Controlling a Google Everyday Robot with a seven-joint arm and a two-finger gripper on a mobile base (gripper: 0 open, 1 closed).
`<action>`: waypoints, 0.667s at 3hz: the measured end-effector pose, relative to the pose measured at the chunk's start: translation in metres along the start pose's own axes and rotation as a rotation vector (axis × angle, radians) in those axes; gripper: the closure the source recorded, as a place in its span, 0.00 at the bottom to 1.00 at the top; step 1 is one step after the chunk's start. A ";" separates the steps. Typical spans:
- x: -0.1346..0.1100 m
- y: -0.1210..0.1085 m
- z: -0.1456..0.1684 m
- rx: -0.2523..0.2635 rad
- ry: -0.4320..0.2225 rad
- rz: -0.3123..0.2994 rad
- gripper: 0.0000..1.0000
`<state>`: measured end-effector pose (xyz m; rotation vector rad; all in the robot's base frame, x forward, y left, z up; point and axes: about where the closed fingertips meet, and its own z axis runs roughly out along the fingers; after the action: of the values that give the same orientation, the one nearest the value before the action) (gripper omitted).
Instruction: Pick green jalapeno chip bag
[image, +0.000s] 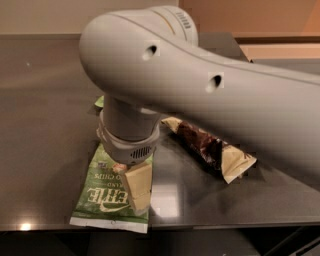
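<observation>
The green jalapeno chip bag (102, 197) lies flat on the dark table (45, 125) near its front edge, with white lettering on it. My gripper (137, 187) hangs from the grey arm directly over the bag's right half, its cream-coloured finger (138, 184) reaching down onto the bag. The arm hides the bag's top part.
A brown and cream snack bag (215, 152) lies to the right of the gripper. A corner of another green bag (100, 102) shows behind the arm. The table's front edge (200, 222) runs just below the chip bag.
</observation>
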<state>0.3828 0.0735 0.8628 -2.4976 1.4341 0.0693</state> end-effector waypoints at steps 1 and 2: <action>0.007 0.001 0.025 -0.071 0.044 -0.094 0.00; 0.022 -0.003 0.033 -0.112 0.080 -0.135 0.00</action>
<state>0.3990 0.0645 0.8279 -2.7099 1.3212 0.0253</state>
